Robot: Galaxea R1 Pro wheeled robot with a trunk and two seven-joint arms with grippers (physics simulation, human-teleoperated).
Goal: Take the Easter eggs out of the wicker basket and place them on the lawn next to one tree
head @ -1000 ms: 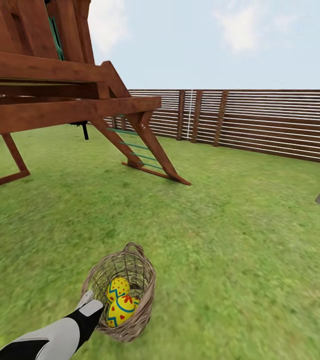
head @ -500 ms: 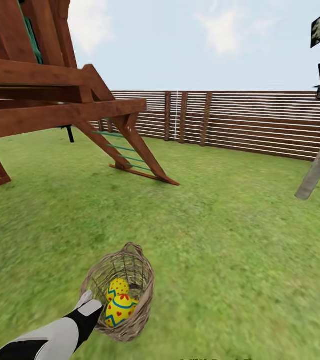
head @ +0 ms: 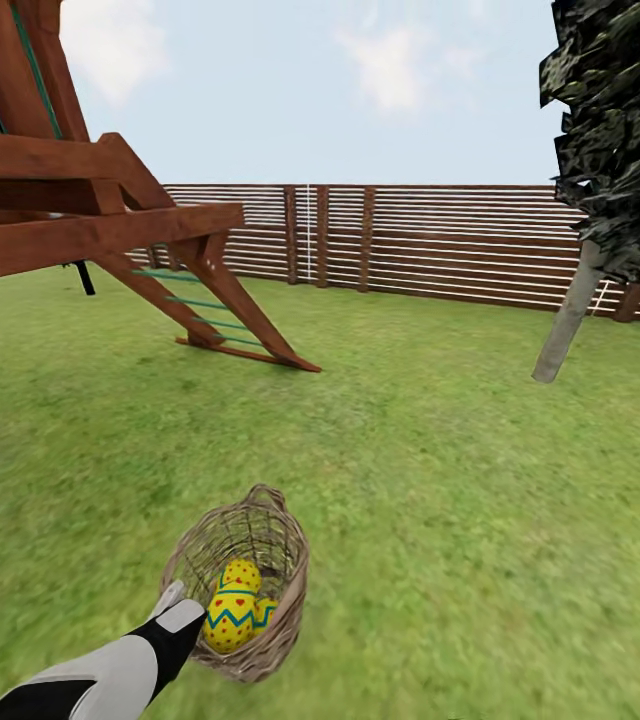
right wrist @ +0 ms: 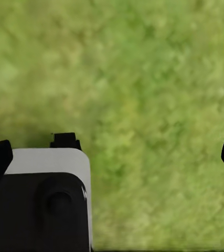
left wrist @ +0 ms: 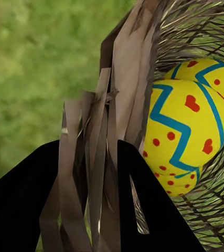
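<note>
**Left hand holds the basket rim, tree off to the far right**

The left hand [head: 182,612] was closed on the near-left rim of the wicker basket [head: 278,560], its two dark fingers [left wrist: 143,205] pinching a band of woven wall between them in the left wrist view. The basket sat tilted, mouth up toward the head camera. Inside lay the Easter eggs [head: 230,614]: the head view showed two clearly, and the left wrist view showed a sliver of a third [left wrist: 179,185] beneath the large one, all pressed against the weave just beside the gripped rim.

The relation that mattered was the tree [head: 566,325]: its pale trunk stood well apart from the basket, to the far right across open lawn [head: 440,470]. Nothing lay on the grass between them. The wooden play frame [head: 110,210] rose at the far left, out of that line, and the slatted fence [head: 460,245] closed the garden behind.

The right hand [right wrist: 117,152] hung over bare grass with its fingers spread wide and nothing between them, so it looked the freer arm for lifting eggs out
</note>
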